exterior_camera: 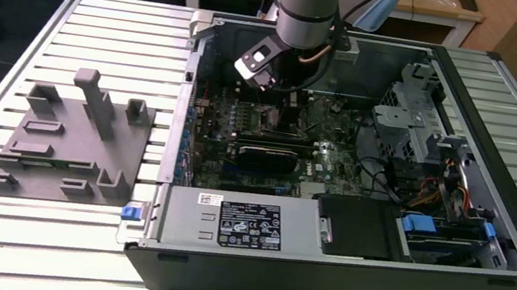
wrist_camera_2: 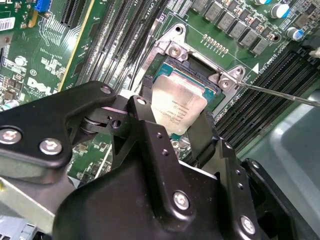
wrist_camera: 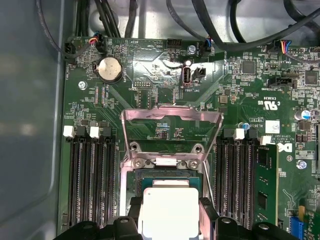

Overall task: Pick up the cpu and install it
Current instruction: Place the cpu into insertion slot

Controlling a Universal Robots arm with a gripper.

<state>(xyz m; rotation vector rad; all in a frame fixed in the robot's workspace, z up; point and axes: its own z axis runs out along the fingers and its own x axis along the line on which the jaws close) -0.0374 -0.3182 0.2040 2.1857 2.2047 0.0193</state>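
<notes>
I have the arm reaching down from above into the open computer case (exterior_camera: pixel 485 246), which lies on the table (exterior_camera: pixel 104 27). Its wrist points almost straight at the motherboard (wrist_camera: pixel 150 65). The gripper (exterior_camera: pixel 280 92) hangs low over the board. In both wrist views the 2 black fingers (wrist_camera_2: pixel 201 135) are closed against 2 opposite edges of the cpu (wrist_camera_2: pixel 177 105), so I read it as clamped between them, silver top facing up. The socket (wrist_camera_2: pixel 172 50) sits directly under the fingers, with the cpu (wrist_camera: pixel 170 210) inside its metal frame. I cannot tell whether the chip touches the socket floor or hangs just above it. Beyond the fingertips the hinged load plate (wrist_camera: pixel 172 117) stands flipped open. Dark memory slots (wrist_camera: pixel 90 180) run along either side of the fingers. A thin metal lever (wrist_camera_2: pixel 280 94) sticks out from the frame, just beside 1 finger. Well away from the fingers, a grey fixture (exterior_camera: pixel 69 142) rests on the table.
</notes>
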